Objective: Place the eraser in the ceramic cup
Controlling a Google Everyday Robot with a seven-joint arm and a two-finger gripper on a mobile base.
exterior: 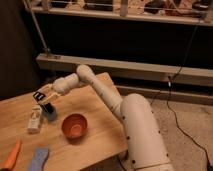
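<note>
My claw (42,96) hangs out over the wooden table (100,135), at the end of my arm reaching across from the pale base. The claw is pinched tight, and the small dark block with the paler edge at its tip looks to be the eraser (38,94), held clear of the tabletop; the grip itself is too dim for me to describe further. Just beneath the claw, a little toward my base, stands the ceramic cup (49,113), small, round and blue-grey. The eraser is above the cup and slightly off to its side, not inside it. Beside the cup, below the claw and on the side away from my base, lies a white labelled bottle (35,119), close against the cup. Farther from the claw, toward the table's near edge and my base, sits the wider orange bowl (74,126). Well below the claw, at the near edge, lie an orange object (12,155) and a flat blue-grey tool (39,159), side by side but apart.
</note>
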